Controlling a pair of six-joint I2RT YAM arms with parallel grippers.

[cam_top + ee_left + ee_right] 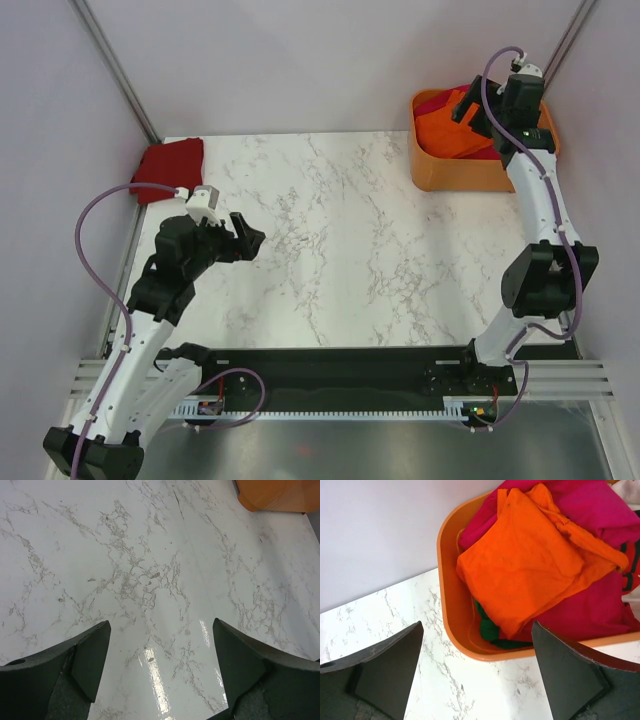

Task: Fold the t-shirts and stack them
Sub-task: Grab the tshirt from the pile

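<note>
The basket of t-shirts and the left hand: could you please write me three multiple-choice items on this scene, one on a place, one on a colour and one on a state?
1. Where does the dark red t-shirt lie?
A. at the far left corner of the table
B. at its near right corner
C. at its middle

2. What colour is the top t-shirt in the basket?
A. white
B. blue
C. bright orange

3. How is the left hand?
A. shut on cloth
B. open and empty
C. shut on nothing

Key: 1 A, the top view shows it at that corner; 2 C, it lies over the magenta t-shirt; 3 B, its jaws stand wide apart over bare table.
</note>
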